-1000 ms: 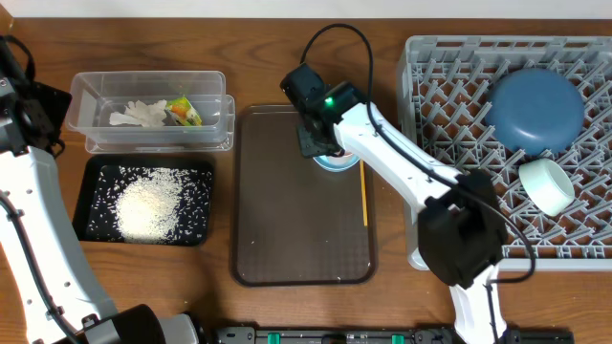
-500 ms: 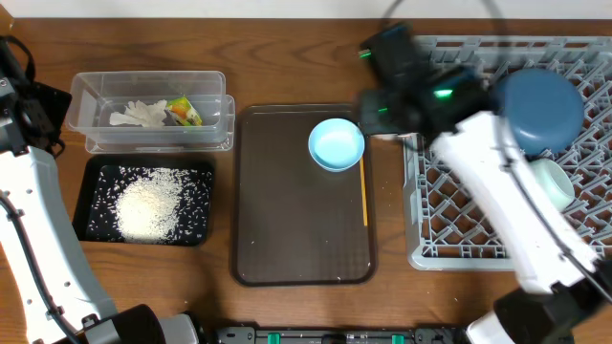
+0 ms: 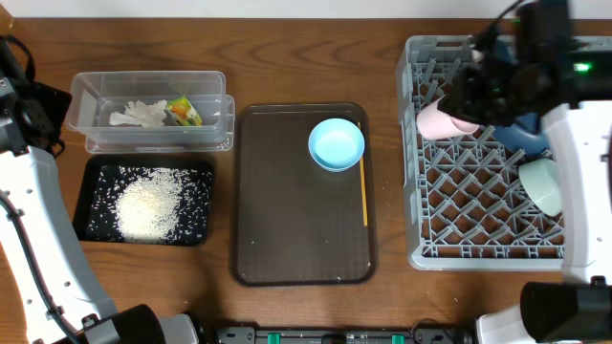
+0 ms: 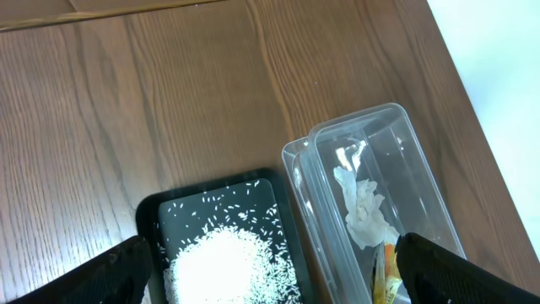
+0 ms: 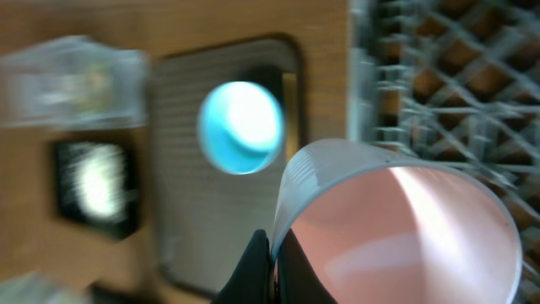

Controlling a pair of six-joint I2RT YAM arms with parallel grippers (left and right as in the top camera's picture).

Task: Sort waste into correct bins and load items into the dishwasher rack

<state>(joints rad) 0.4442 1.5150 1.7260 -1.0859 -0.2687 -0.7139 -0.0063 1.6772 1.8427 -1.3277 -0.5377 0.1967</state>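
My right gripper point(image 3: 466, 107) is shut on the rim of the small pink cup point(image 3: 440, 120) and holds it above the left side of the grey dishwasher rack point(image 3: 478, 229). In the right wrist view the fingers point(image 5: 272, 257) pinch the cup's wall point(image 5: 405, 228). The light-blue dish point(image 3: 337, 144) lies on the brown tray point(image 3: 296, 229). The mint-white bowl point(image 3: 541, 184) lies in the rack; the dark-blue plate point(image 3: 524, 132) is mostly hidden by my arm. My left gripper point(image 4: 270, 283) is open and empty above the black tray of rice point(image 4: 224, 266).
The clear tub point(image 3: 151, 110) holds the white tissue point(image 3: 137, 115) and the yellow-green wrapper point(image 3: 185, 111). The black tray point(image 3: 96, 172) with rice point(image 3: 148, 203) sits in front of it. A thin yellow stick point(image 3: 363, 191) lies on the brown tray's right side.
My right arm has swung right from the brown tray to over the rack with the pink cup in its jaws. The light-blue dish stays on the tray. The left arm has not moved.
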